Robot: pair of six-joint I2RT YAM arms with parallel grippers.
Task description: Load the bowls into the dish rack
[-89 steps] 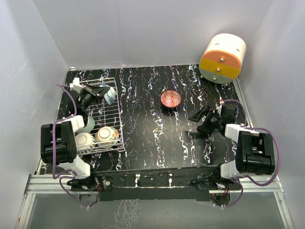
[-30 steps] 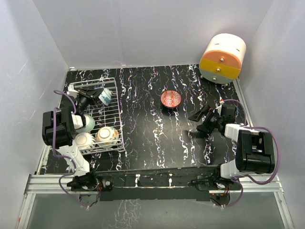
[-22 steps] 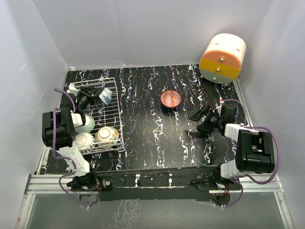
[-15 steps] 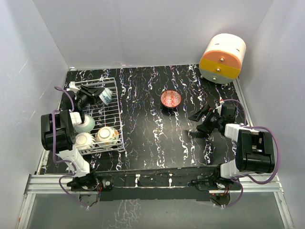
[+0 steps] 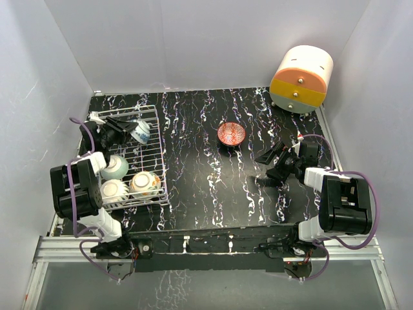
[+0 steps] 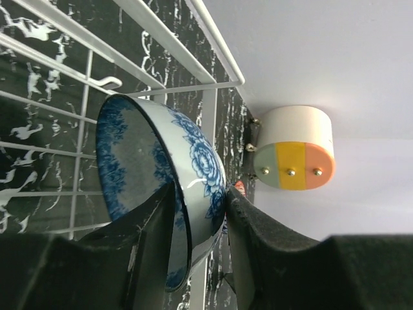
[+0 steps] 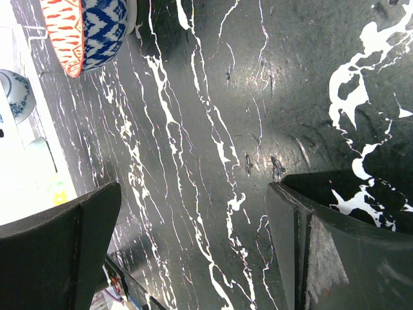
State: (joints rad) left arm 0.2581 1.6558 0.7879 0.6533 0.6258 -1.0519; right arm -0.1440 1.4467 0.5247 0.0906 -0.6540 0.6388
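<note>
The white wire dish rack [image 5: 147, 155] stands at the left. My left gripper [image 5: 127, 128] is opening around the rim of the blue-patterned bowl [image 5: 142, 132], which is tilted on edge over the rack's far end. In the left wrist view the bowl [image 6: 161, 174] sits between my fingers [image 6: 258, 245]. The mint bowl [image 5: 116, 166], the cream bowl [image 5: 114, 190] and the yellow leaf bowl [image 5: 146, 183] lie in the rack. The red-patterned bowl [image 5: 231, 134] stands on the table's middle, also in the right wrist view [image 7: 84, 29]. My right gripper [image 5: 268, 166] is open and empty, low over the table right of it.
The round orange-and-cream drawer unit [image 5: 301, 79] stands at the back right corner; it also shows in the left wrist view [image 6: 293, 148]. White walls close in the table on three sides. The rack's far rim [image 6: 213, 58] is just beyond the blue-patterned bowl.
My left gripper has shifted the blue-patterned bowl a little to the left over the rack's far end, and the left arm's base link has swung. The right arm has not moved.
</note>
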